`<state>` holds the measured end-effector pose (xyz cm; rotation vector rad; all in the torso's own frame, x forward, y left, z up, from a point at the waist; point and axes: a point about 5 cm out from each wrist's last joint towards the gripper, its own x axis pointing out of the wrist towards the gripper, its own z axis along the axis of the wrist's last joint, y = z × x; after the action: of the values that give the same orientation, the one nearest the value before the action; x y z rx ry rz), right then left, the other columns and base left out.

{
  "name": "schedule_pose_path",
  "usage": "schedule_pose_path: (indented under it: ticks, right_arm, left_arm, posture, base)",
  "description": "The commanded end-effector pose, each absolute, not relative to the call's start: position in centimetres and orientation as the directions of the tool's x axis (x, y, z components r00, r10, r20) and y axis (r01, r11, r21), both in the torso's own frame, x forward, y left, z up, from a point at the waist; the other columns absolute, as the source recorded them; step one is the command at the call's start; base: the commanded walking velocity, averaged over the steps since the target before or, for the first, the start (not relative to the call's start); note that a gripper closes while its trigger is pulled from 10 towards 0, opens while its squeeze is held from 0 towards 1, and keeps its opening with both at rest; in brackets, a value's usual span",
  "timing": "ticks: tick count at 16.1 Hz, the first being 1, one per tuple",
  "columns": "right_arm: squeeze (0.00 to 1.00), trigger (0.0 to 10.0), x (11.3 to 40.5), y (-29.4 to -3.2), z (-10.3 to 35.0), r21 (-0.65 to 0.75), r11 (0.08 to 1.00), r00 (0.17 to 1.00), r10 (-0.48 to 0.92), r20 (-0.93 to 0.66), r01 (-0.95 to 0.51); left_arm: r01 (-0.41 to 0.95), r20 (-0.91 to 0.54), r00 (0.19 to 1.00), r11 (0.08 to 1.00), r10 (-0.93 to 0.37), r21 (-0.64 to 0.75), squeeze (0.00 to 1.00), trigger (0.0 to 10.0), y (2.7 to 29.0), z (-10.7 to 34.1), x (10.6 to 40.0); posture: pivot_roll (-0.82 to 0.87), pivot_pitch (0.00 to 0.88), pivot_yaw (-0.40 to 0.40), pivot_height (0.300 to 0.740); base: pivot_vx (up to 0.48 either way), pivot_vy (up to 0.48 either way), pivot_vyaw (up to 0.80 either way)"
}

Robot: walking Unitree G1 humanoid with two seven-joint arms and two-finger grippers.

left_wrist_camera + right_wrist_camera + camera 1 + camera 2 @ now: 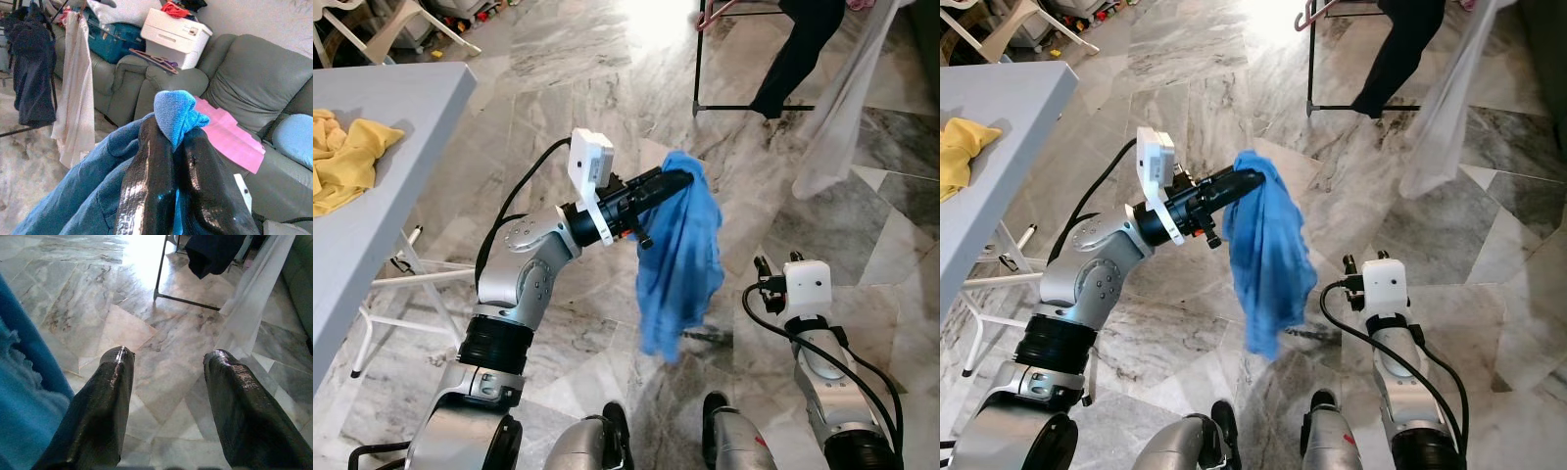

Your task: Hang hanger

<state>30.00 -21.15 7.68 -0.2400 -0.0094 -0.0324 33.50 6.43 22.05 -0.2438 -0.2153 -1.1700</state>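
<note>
A marble floor (558,88) spreads under everything, with a grey bench (382,186) on the robot's left carrying a crumpled yellow cloth (347,157). Ahead stands a black rack (734,59) with dark and white garments hanging from it. In the left wrist view a grey sofa (244,83) holds a pink sheet (230,137) and a white box (176,36). The left tool (677,181), raised in front of the robot, is pressed together on a blue cloth (680,255), which hangs down free above the floor. The right tool (168,357) is low at the robot's right, fingers spread and holding nothing.
</note>
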Motion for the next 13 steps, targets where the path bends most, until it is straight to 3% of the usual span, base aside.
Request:
schedule_pose_path:
  ticks: [1,2,3,4,5,6,7,8,10,12,13]
  right_arm:
    - [1.00,10.0,29.6,-20.7,7.1,-0.216,0.976,1.000,-0.018,-0.010,0.016]
    - [1.00,10.0,29.8,-20.6,7.7,-0.167,0.984,0.998,-0.055,0.006,0.055]
    - [0.71,10.0,29.9,-20.5,8.0,-0.144,0.987,0.998,-0.069,0.007,0.069]
    - [0.57,10.0,29.9,-20.3,8.1,-0.124,0.990,0.998,-0.061,0.007,0.062]
    - [0.50,10.0,29.9,-20.1,8.2,-0.109,0.992,0.999,-0.054,0.006,0.054]
    - [0.64,10.0,29.7,-19.9,7.7,-0.093,0.994,0.998,-0.053,-0.014,0.052]
    - [0.64,10.0,29.4,-19.9,7.3,-0.085,0.995,0.998,-0.060,-0.035,0.057]
    - [1.00,10.0,29.2,-19.8,7.1,-0.050,0.997,0.997,-0.062,-0.038,0.060]
    - [1.00,10.0,28.3,-19.2,6.2,0.012,0.995,0.993,-0.094,-0.071,0.095]
    - [1.00,10.0,27.9,-18.9,5.4,0.041,0.990,0.986,-0.132,-0.102,0.136]
    - [0.93,10.0,27.6,-18.6,4.6,0.052,0.988,0.981,-0.141,-0.136,0.149]
  left_arm:
    - [0.919,0.300,0.389,0.389,-0.871,-0.064,0.00,10.0,6.9,22.1,33.6]
    - [0.902,0.283,0.428,0.424,-0.858,-0.078,0.00,10.0,7.0,21.4,33.8]
    - [0.889,0.270,0.456,0.450,-0.848,-0.087,0.00,10.0,7.2,20.8,34.1]
    - [0.874,0.259,0.484,0.473,-0.836,-0.109,0.00,10.0,7.5,20.2,34.3]
    - [0.850,0.236,0.527,0.510,-0.816,-0.133,0.00,10.0,7.9,19.1,34.5]
    - [0.803,0.201,0.596,0.570,-0.778,-0.172,0.00,10.0,8.6,17.5,34.7]
    - [0.756,0.176,0.654,0.627,-0.736,-0.189,0.00,10.0,9.1,16.4,34.9]
    - [0.713,0.150,0.700,0.670,-0.698,-0.209,0.00,10.0,9.6,15.3,35.0]
    - [0.517,-0.006,0.845,0.820,-0.534,-0.246,0.00,10.0,11.8,10.7,34.6]
    - [0.443,-0.109,0.871,0.861,-0.480,-0.248,0.00,10.0,13.0,7.8,33.6]
    - [0.422,-0.167,0.869,0.873,-0.466,-0.244,0.00,10.0,13.6,6.0,32.6]
  posture:
    - [-0.12,0.265,0.178,0.740]
    - [-0.13,0.265,0.174,0.740]
    - [-0.13,0.265,0.174,0.740]
    - [-0.13,0.265,0.174,0.740]
    - [-0.13,0.262,0.169,0.740]
    - [-0.13,0.261,0.167,0.740]
    - [-0.13,0.261,0.167,0.740]
    - [-0.13,0.257,0.165,0.740]
    - [-0.13,0.246,0.160,0.740]
    - [-0.14,0.241,0.156,0.740]
    - [-0.14,0.241,0.156,0.740]
  base:
    - [0.000,0.000,0.00]
    - [0.000,0.000,0.00]
    - [0.000,0.000,0.00]
    - [0.000,0.000,0.00]
    - [0.000,0.000,0.00]
    - [0.000,0.000,0.00]
    - [0.000,0.000,0.00]
    - [0.000,0.000,0.00]
    - [0.000,0.000,0.00]
    - [0.000,0.000,0.00]
    - [0.000,0.000,0.00]
